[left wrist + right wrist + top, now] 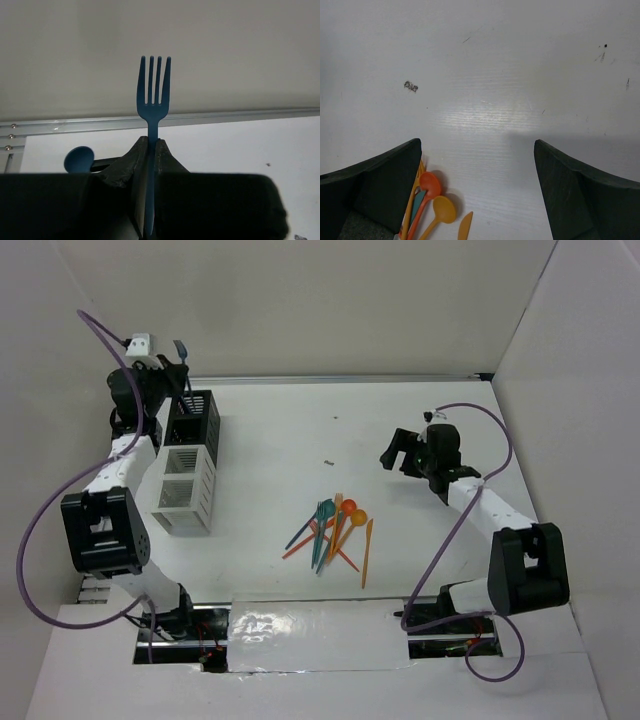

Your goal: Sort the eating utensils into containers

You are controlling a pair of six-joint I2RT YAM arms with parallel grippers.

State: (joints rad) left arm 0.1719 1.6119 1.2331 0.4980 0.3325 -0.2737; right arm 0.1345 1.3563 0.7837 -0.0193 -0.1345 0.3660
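My left gripper (176,368) is shut on a blue fork (153,95), held upright with tines up, just above the black bin (192,425) at the far left. In the left wrist view the fork's handle runs down between my fingers (125,165), and a blue spoon bowl (78,159) shows beside them to the left. The white divided bin (183,492) stands in front of the black one. A pile of blue, teal, orange and red utensils (333,530) lies mid-table. My right gripper (398,452) is open and empty, hovering right of and beyond the pile; its view shows a red spoon (427,186) and an orange spoon (441,210).
White walls enclose the table on the back, left and right. A metal rail (200,119) runs along the table's far edge. A small dark speck (328,461) lies on the table beyond the pile.
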